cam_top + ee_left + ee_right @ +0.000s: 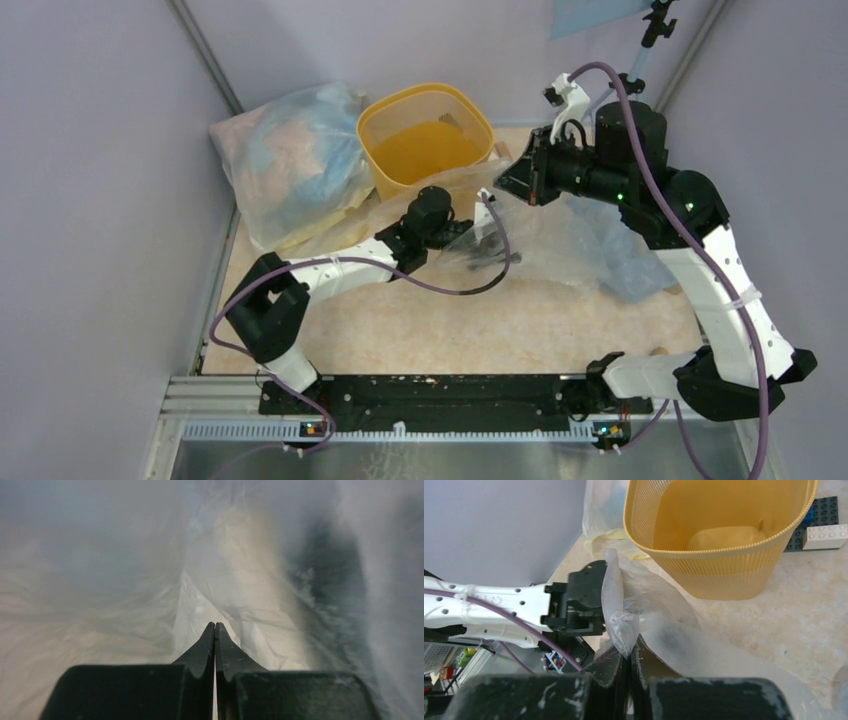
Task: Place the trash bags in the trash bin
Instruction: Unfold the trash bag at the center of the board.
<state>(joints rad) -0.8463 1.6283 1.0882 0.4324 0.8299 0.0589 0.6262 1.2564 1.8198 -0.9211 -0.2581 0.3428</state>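
Note:
The trash bin [425, 140], yellow-orange with an open top, stands at the back of the table and fills the upper right wrist view [719, 565]. A clear, wrinkly trash bag [545, 240] is stretched out just in front of it. My right gripper [505, 182] hovers beside the bin's right front corner, and its jaws [630, 647] are shut on a bunched corner of the trash bag [619, 610]. My left gripper [482, 232] lies lower, under the film. Its jaws [215, 625] are pressed together with the bag's film [125, 580] tenting off the tips and all around.
A big bluish stuffed sack [290, 165] leans against the left wall next to the bin. Another bluish sack [625, 255] lies under the right arm. A dark plate with a white brick [824, 530] sits behind the bin. Grey walls close in on both sides.

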